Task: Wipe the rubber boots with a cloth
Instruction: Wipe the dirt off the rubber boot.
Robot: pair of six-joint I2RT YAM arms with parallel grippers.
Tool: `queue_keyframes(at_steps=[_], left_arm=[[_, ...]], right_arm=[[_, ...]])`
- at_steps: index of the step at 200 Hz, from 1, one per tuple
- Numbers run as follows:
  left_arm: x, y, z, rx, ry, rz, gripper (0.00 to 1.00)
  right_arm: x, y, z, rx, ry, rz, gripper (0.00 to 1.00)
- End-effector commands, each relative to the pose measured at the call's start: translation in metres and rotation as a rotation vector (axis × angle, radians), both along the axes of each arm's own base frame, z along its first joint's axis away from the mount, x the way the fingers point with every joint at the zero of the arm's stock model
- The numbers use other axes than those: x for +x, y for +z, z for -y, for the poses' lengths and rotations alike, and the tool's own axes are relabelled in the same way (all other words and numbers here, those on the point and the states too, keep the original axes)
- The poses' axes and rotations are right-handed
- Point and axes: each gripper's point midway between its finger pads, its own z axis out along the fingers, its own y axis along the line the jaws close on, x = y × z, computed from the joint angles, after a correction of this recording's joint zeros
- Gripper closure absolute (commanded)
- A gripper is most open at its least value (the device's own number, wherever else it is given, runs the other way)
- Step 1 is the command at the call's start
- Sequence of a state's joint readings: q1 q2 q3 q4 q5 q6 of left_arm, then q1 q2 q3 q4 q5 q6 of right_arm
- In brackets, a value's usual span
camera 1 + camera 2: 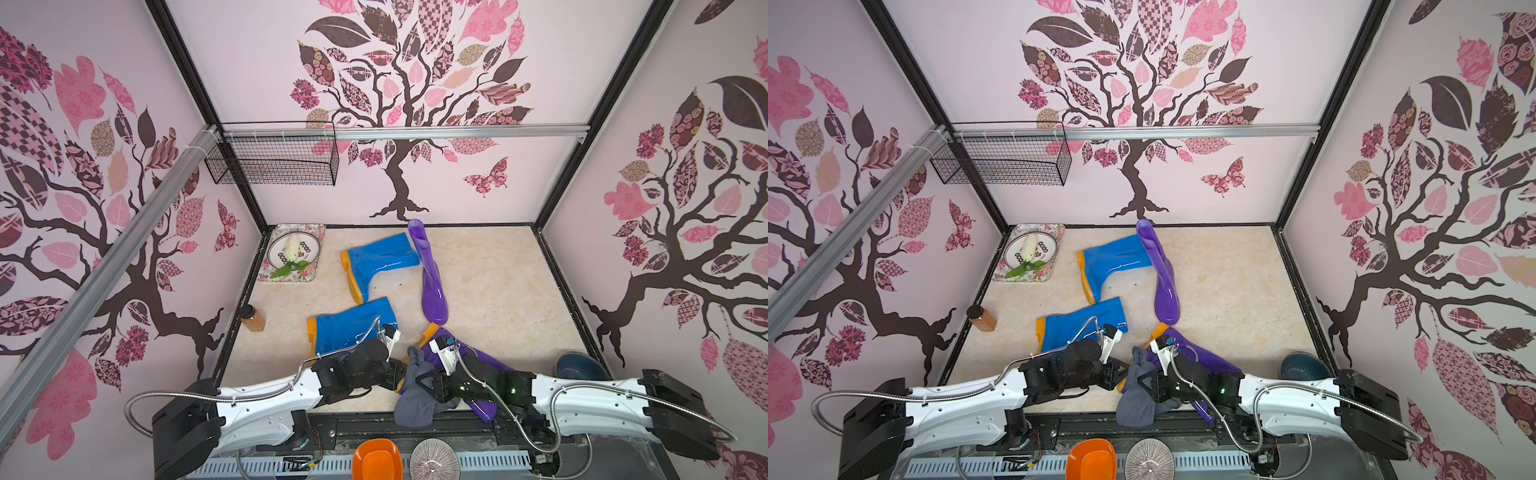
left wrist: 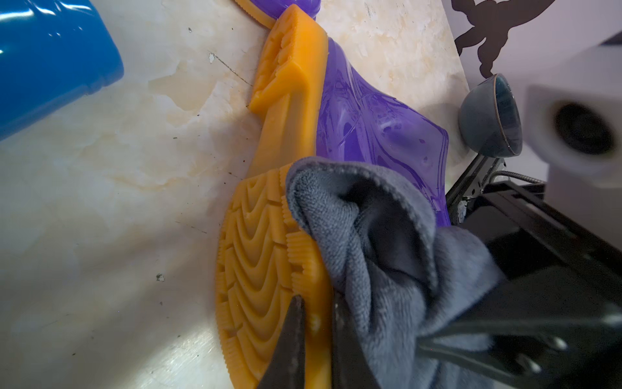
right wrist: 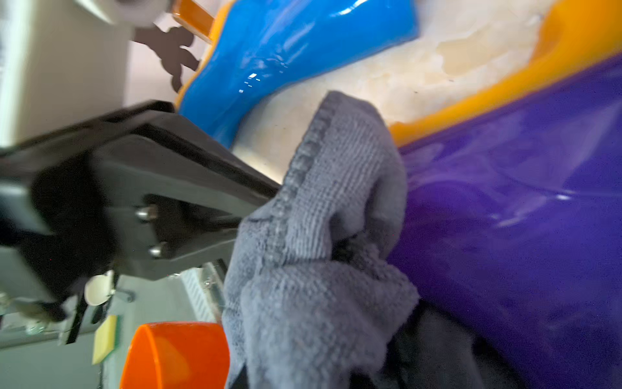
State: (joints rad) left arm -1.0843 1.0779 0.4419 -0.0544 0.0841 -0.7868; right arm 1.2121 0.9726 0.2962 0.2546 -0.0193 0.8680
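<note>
Two blue rubber boots (image 1: 374,262) (image 1: 349,328) and a purple one (image 1: 432,282) lie on the marble floor. A second purple boot (image 1: 486,361) lies at the front under my right arm, its orange sole (image 2: 262,256) turned toward the left arm. My left gripper (image 2: 317,303) is shut on the edge of that sole near the toe. The grey cloth (image 1: 415,399) is bunched against the purple boot's (image 3: 521,219) toe. My right gripper (image 1: 419,380) is shut on the cloth (image 3: 319,269), which hides its fingertips in the right wrist view.
A dark blue bowl (image 1: 579,365) sits at the front right by the right arm. An amber jar (image 1: 253,318) stands at the left edge, and a floral tray (image 1: 316,232) with a plate sits back left. An orange bowl (image 1: 377,459) and a ribbed plate (image 1: 434,459) lie below the front edge. A wire basket (image 1: 274,160) hangs on the rail.
</note>
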Motion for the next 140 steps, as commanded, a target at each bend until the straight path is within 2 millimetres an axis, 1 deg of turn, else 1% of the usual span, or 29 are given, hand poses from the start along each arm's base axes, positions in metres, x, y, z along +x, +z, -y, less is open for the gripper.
queue_keyframes(at_steps=[1, 7, 30, 50, 66, 83, 91, 98, 107, 112, 122, 131, 140], left_arm=[[-0.002, -0.018, -0.009, 0.056, 0.016, -0.020, 1.00], [-0.002, -0.018, -0.009, 0.056, 0.015, -0.020, 1.00], [-0.002, -0.018, -0.010, 0.055, 0.015, -0.020, 1.00], [-0.003, -0.018, -0.011, 0.058, 0.014, -0.018, 1.00], [-0.003, -0.017, -0.012, 0.061, 0.012, -0.014, 1.00], [-0.003, -0.016, -0.012, 0.064, 0.011, -0.011, 1.00], [-0.002, -0.015, -0.013, 0.067, 0.009, -0.007, 1.00], [-0.002, -0.015, -0.013, 0.073, 0.007, -0.005, 1.00], [-0.003, -0.014, -0.013, 0.077, -0.004, 0.001, 1.00], [-0.003, -0.013, -0.013, 0.080, -0.008, 0.003, 1.00], [-0.003, -0.011, -0.012, 0.084, -0.018, 0.010, 0.95], [-0.003, -0.010, -0.012, 0.089, -0.025, 0.018, 0.87], [-0.003, -0.009, -0.012, 0.095, -0.032, 0.023, 0.78]], right_arm=[[0.001, 0.025, -0.015, 0.120, 0.005, -0.023, 1.00], [0.001, 0.019, -0.014, 0.110, -0.003, -0.028, 1.00], [0.005, -0.018, -0.003, 0.047, -0.057, -0.061, 1.00], [0.013, -0.046, 0.020, -0.053, -0.152, -0.078, 1.00], [0.021, -0.055, 0.042, -0.136, -0.234, -0.060, 1.00], [0.031, -0.057, 0.068, -0.203, -0.337, -0.025, 1.00], [0.033, -0.054, 0.077, -0.223, -0.361, -0.012, 1.00], [0.036, -0.046, 0.080, -0.229, -0.366, -0.002, 1.00], [0.038, -0.028, 0.079, -0.221, -0.353, 0.026, 1.00], [0.039, -0.014, 0.077, -0.206, -0.345, 0.049, 1.00], [0.044, 0.013, 0.077, -0.185, -0.346, 0.098, 1.00], [0.050, 0.036, 0.078, -0.177, -0.346, 0.147, 1.00], [0.060, 0.049, 0.082, -0.202, -0.353, 0.179, 1.00]])
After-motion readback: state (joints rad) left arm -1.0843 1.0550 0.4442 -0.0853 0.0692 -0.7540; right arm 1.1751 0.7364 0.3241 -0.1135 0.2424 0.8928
